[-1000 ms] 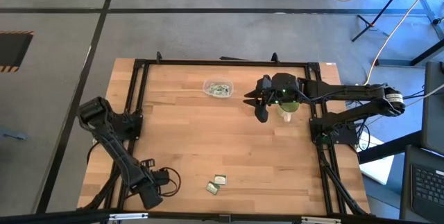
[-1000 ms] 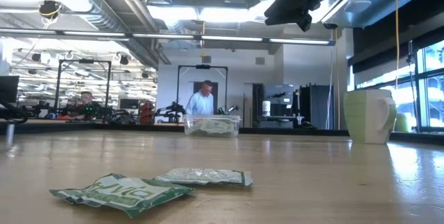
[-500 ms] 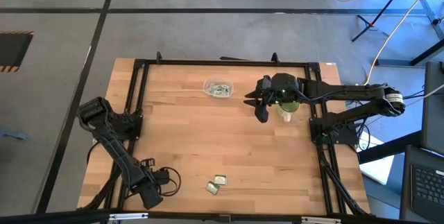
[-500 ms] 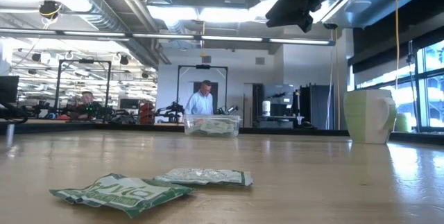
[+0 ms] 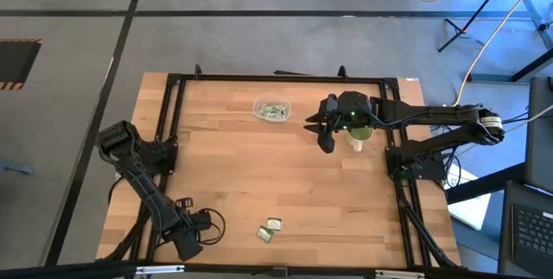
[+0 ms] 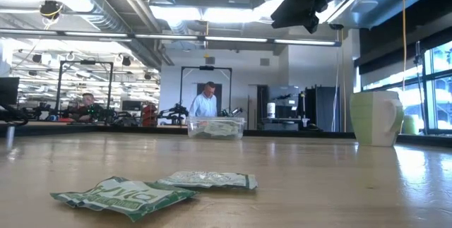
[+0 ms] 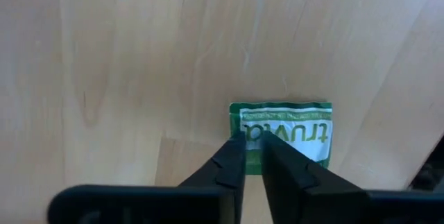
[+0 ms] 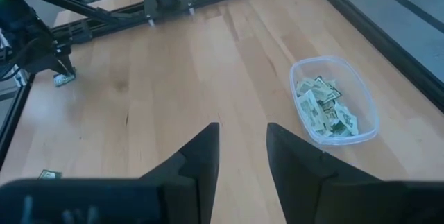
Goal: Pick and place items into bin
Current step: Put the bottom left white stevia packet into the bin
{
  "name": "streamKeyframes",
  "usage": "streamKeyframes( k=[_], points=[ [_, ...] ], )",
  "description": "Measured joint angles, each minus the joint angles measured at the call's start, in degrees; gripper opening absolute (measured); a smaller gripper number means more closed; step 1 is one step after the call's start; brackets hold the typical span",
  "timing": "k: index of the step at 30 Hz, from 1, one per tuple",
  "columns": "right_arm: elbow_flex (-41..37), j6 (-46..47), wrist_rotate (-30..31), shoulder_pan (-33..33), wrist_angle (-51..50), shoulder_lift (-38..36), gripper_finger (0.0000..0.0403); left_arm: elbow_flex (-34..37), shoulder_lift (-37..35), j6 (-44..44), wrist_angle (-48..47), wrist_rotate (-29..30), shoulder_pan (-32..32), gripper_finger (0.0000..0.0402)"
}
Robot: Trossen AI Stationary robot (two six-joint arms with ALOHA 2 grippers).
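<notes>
1. Left gripper [image 7: 253, 144] is low at the near-left part of the surface [image 5: 259, 175]. Its jaws are narrow, with only a slim gap, and the tips sit over the near edge of a green-and-white packet [image 7: 298, 130].
2. That packet lies flat on the wood. It looks not yet pinched or lifted.
3. Step in hand, as I judge it: get a grip on this packet.
4. To do it well, open the jaws a little so they straddle the packet's short edge. Press the tips to the wood, then close. A flat packet offers little to bite, so a shallow tilt or a scrape under the edge should help.
5. Lift straight up and check that the packet rides along before swinging across.
6. The clear bin [image 8: 291, 80] stands well apart at the far side and already holds a heap of packets.
7. Two more packets [image 5: 275, 224] lie near the front edge, just beside each other.
8. Right gripper [image 8: 239, 148] hovers near the bin beside the green cup [image 5: 359, 134], with jaws part open and empty.
9. Risk: the packet may slide away as the jaws close.
</notes>
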State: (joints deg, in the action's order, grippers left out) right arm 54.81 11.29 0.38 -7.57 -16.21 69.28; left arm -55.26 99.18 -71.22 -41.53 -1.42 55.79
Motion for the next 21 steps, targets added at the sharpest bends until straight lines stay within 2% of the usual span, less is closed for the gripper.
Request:
streamKeyframes(
  k=[4,14,18,21],
  points=[
    [0.0,-0.77,0.01,0.0,-0.54,0.0,0.0124,0.01,0.0,0.0,-0.2,0.14,-0.01,0.0008],
    [0.0,-1.07,0.0,0.0,-2.15,0.0,0.0124,-1.7,-2.35,2.2,-0.17,0.84,-0.79,0.0002],
    [0.0,-1.08,0.0,0.0,-2.12,0.0,0.0124,-2.9,-6.77,2.3,-0.13,7.2,-2.28,0.0002],
    [0.0,-1.18,0.0,0.0,-2.08,0.0,0.0124,-3.23,-11.21,3.88,-0.75,16.18,-4.47,0.0002]
  ],
)
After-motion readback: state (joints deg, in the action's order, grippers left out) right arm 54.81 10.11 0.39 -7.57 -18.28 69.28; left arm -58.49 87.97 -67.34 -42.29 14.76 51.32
